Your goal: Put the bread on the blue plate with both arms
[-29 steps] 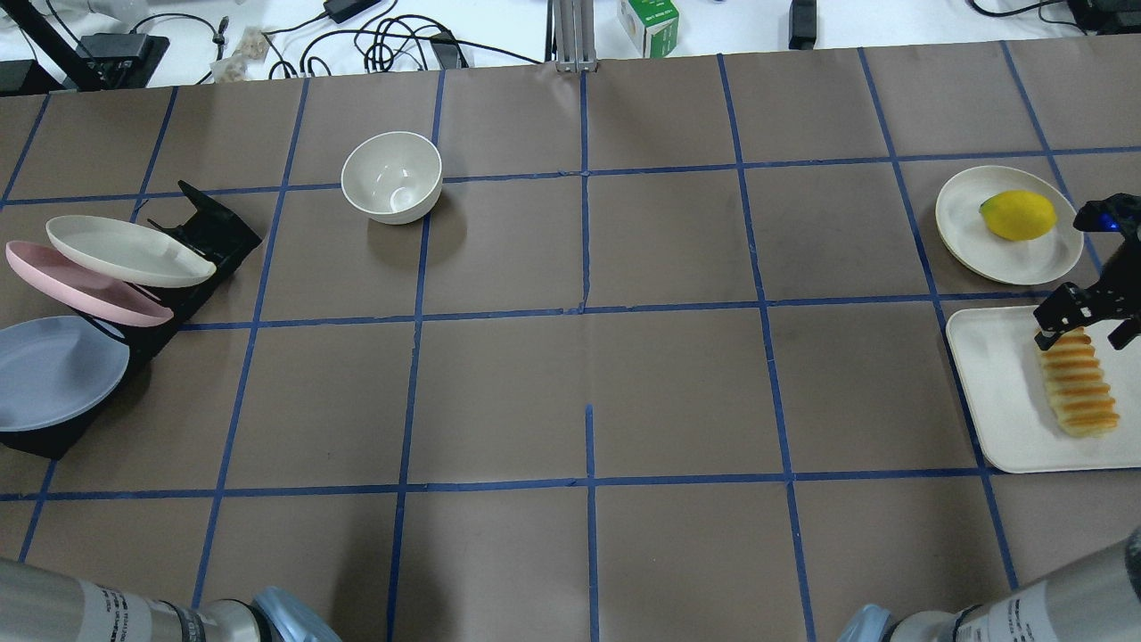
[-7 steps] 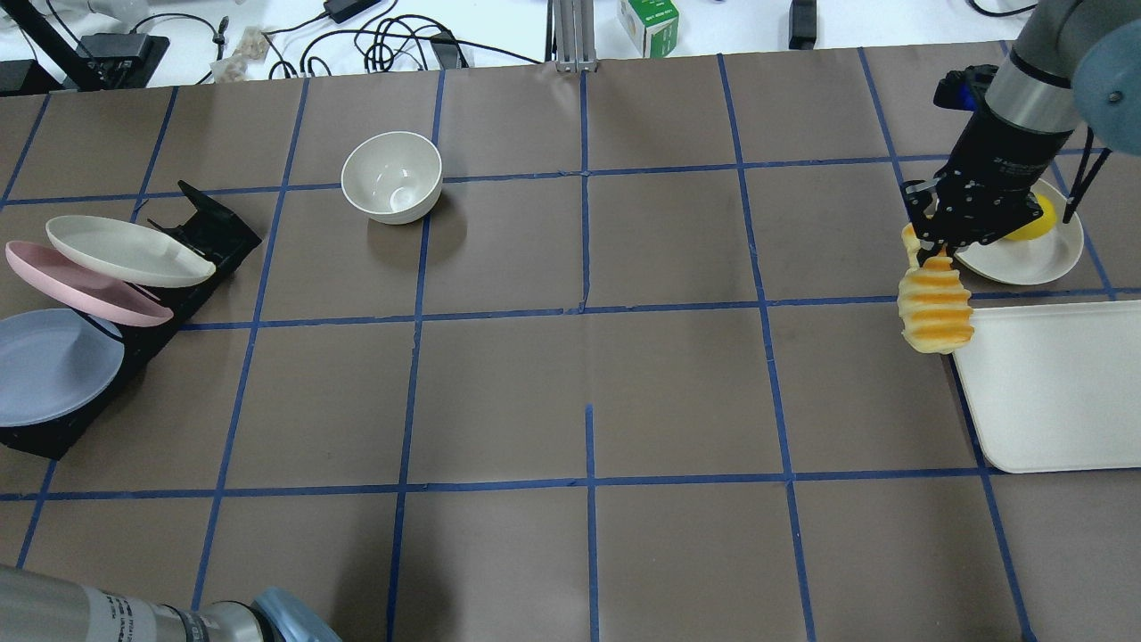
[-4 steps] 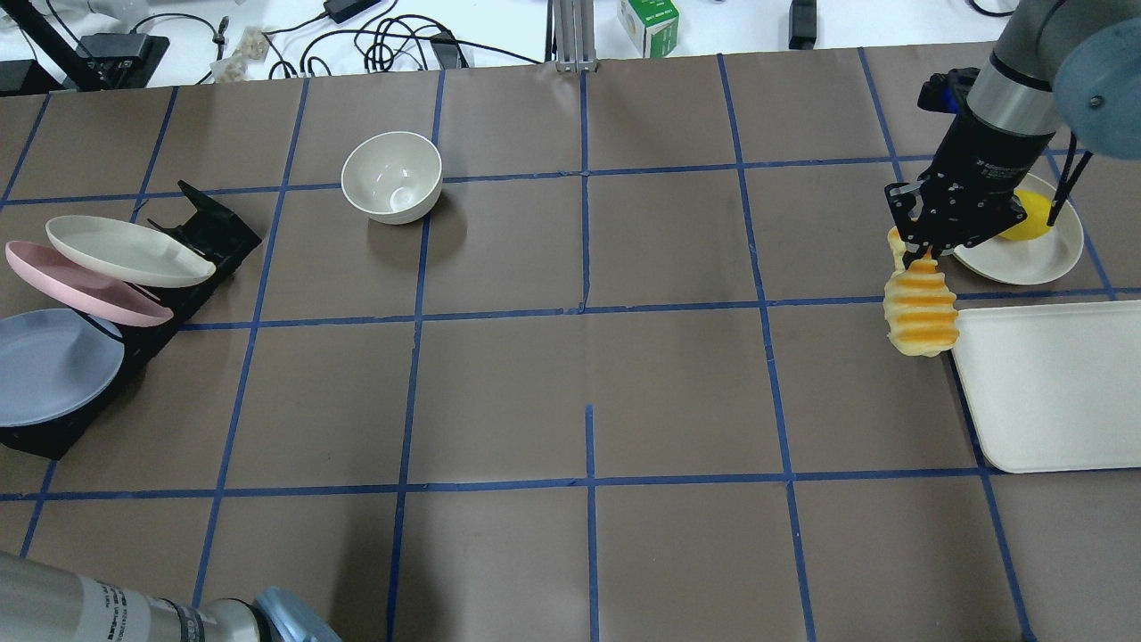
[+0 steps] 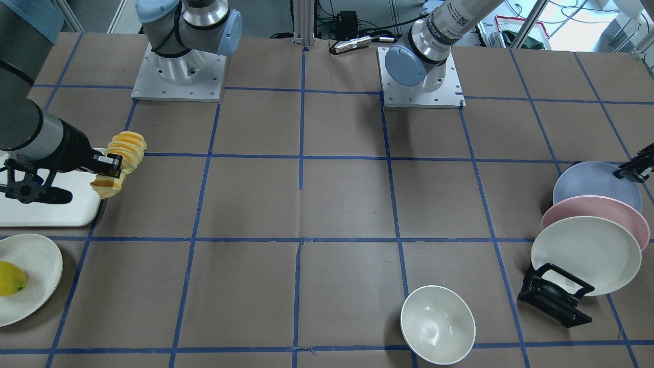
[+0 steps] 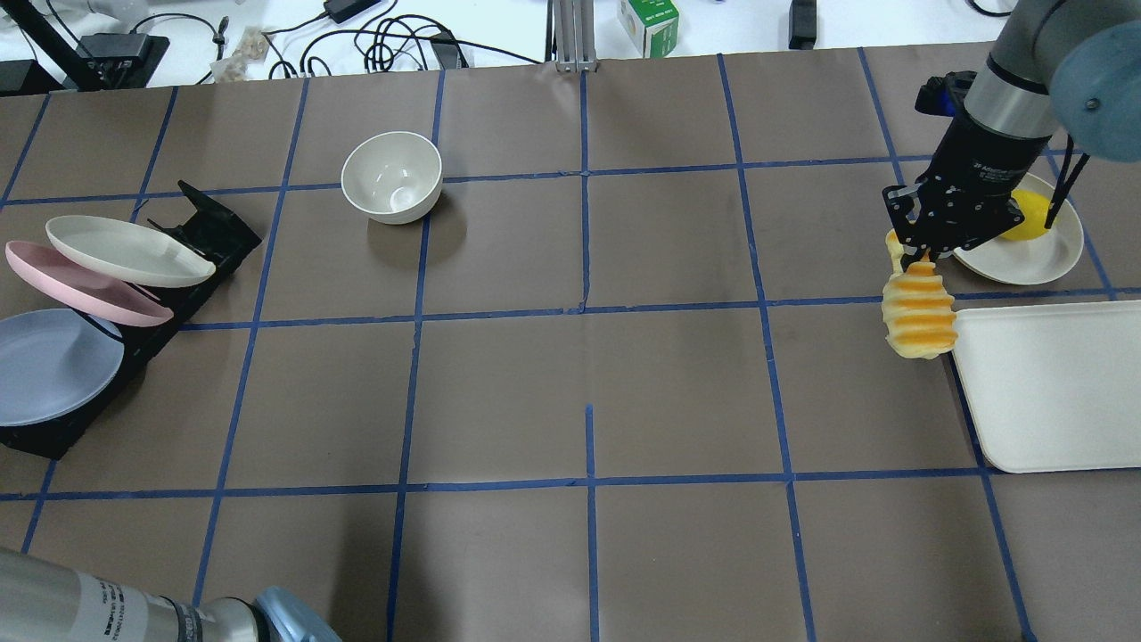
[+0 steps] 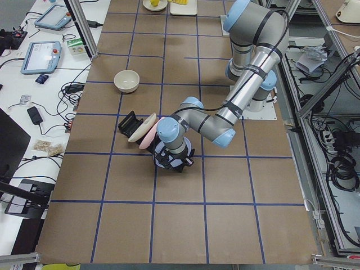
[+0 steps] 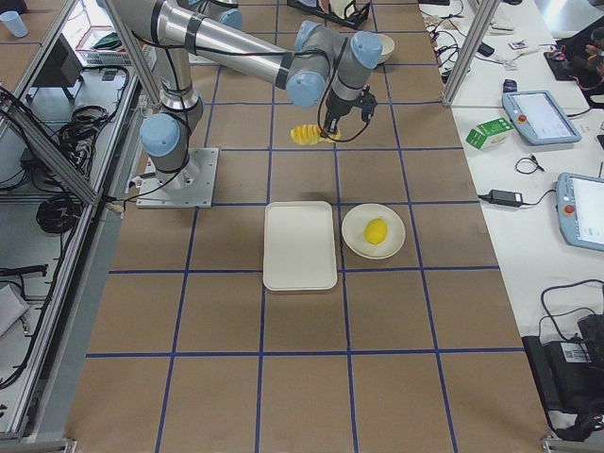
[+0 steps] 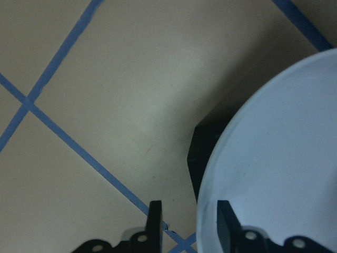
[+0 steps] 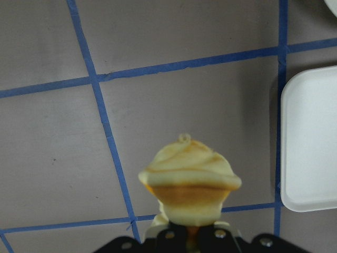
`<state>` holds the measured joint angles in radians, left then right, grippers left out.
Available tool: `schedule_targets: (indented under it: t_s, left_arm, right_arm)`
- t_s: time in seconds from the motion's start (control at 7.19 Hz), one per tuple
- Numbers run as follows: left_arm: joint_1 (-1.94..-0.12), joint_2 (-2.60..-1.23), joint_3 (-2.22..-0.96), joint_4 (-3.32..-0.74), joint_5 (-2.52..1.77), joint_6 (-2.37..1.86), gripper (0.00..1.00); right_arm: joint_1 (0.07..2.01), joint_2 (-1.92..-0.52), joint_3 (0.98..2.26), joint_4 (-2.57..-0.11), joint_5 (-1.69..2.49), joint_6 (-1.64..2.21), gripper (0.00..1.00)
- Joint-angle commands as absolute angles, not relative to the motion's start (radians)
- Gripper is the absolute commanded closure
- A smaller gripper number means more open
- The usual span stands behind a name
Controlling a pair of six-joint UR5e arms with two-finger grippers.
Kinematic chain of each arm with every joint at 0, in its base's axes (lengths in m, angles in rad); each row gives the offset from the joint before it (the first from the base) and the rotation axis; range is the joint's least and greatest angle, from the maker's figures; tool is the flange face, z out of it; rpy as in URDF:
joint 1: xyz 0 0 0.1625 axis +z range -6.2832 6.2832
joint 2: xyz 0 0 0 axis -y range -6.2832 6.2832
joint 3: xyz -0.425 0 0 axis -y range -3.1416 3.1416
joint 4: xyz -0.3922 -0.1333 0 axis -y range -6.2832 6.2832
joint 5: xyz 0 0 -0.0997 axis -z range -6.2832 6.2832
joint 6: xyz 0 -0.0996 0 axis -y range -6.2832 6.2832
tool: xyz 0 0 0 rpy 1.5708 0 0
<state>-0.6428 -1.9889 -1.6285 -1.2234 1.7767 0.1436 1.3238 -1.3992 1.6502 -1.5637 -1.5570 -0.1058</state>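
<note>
The bread (image 5: pixel 920 308) hangs clamped in the right fingers (image 5: pixel 907 254), clear of the tray (image 5: pixel 1043 392). The left fingers (image 8: pixel 155 221) straddle the blue plate (image 8: pixel 274 158) at its rim, apart; delivery remains.

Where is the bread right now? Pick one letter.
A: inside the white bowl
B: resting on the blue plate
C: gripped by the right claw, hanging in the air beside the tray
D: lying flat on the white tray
C: the right claw is shut on one end of the bread, which dangles above the table just off the edge of the white tray.
</note>
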Motion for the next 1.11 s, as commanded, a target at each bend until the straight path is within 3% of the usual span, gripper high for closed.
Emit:
schedule_targets:
  t_s: [0.0, 0.56, 0.97]
  left_arm:
    - [-0.643, -1.988, -1.626, -1.223, 1.795, 0.144, 1.00]
    - [-0.649, -1.938, -1.597, -1.252, 1.809, 0.156, 1.00]
    - [-0.653, -1.840, -1.537, -1.467, 1.812, 0.182, 1.00]
  right_arm:
    - [1.324, -1.399, 1.651, -1.565, -1.557, -0.106, 1.00]
    - [1.324, -1.399, 1.652, -1.563, -1.557, -0.104, 1.00]
    - [1.325, -1.401, 1.651, -1.563, -1.545, -0.103, 1.00]
